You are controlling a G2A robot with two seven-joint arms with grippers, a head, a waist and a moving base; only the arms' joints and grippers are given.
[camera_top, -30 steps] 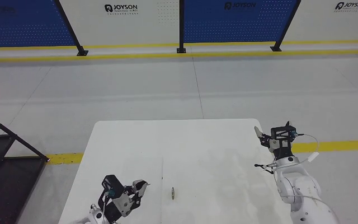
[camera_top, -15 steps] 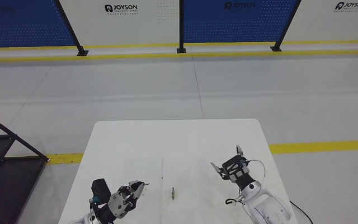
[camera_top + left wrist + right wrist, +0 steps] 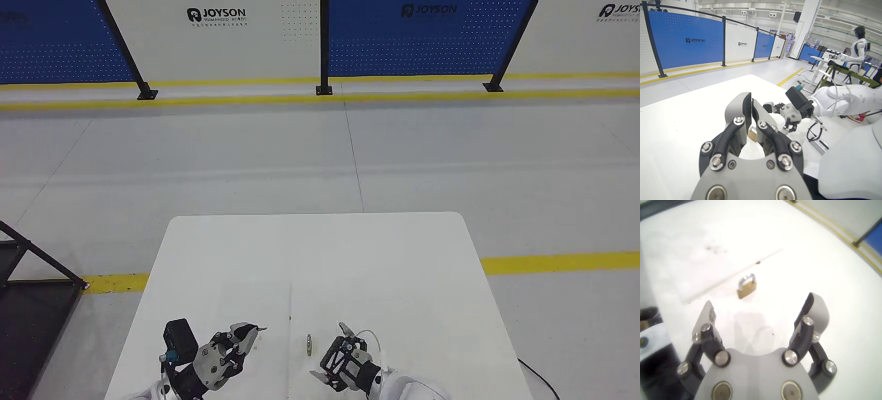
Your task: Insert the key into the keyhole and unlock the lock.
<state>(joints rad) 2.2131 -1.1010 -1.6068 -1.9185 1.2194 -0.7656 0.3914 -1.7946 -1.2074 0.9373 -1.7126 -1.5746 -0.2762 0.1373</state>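
Note:
A small brass padlock (image 3: 309,345) with a silver shackle stands upright on the white table (image 3: 400,260), near its front edge. My right gripper (image 3: 329,356) hovers just to the right of it, open, with nothing between its fingers. In the right wrist view the padlock (image 3: 746,288) stands a little beyond the open gripper (image 3: 760,298). My left gripper (image 3: 250,333) is to the left of the padlock, shut; a thin dark tip, the key, pokes from its pads. In the left wrist view the padlock (image 3: 753,135) shows beyond the shut left gripper (image 3: 752,103), and the right gripper (image 3: 779,118) is farther off.
A faint seam (image 3: 290,320) runs across the table just left of the padlock. The table's front edge is close to both grippers. A black frame (image 3: 30,265) stands off the table's left side. Wide bare tabletop lies behind the padlock.
My right arm has swung from the table's far right edge across to the near middle, ending beside the padlock with its gripper open. The left gripper has hardly shifted.

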